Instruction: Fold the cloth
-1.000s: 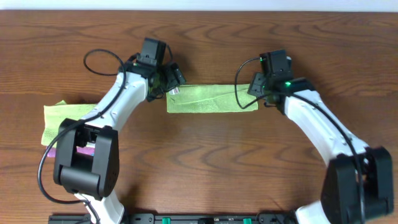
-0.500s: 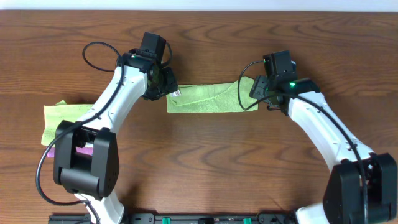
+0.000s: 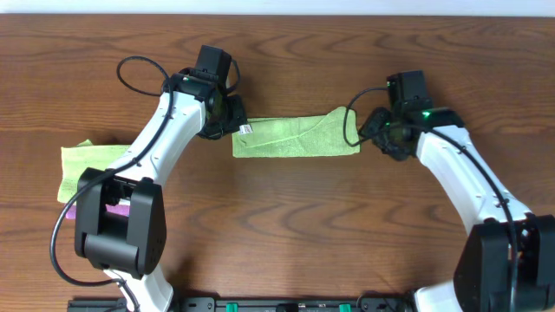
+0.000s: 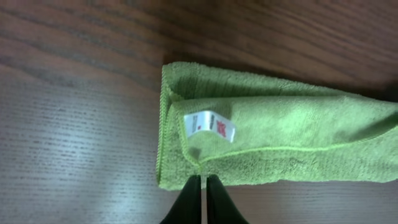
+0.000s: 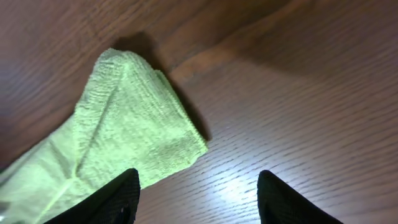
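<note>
- The cloth (image 3: 295,139) lies on the counter (image 3: 277,234), mid-far area, between my two arms.
- It's folded into a long narrow strip, long side running left to right, flat except at the right end.
- White label (image 4: 209,126) sits on top at the strip's left end, tilted a bit.
- Left wrist view: stacked layers, top layer's hem curving round the label, a lower layer showing along the near and left edges.
- Left fingers (image 4: 194,200): pressed together, only a thin slit between them, tips well above the cloth's left end. No hem is nipped.
- Right fingers (image 5: 121,199): wide apart, bare counter between them.
- They hover just off the strip's right end; the cloth's corner is near one finger, not touching that I can see.
- The right end's far corner is bunched up into a soft peak.
- Paler green cloth (image 3: 87,165) lies at the counter's left side, well apart from the strip and partly under my left arm.
- A bit of purple-pink cloth (image 3: 71,211) pokes out beside it.
</note>
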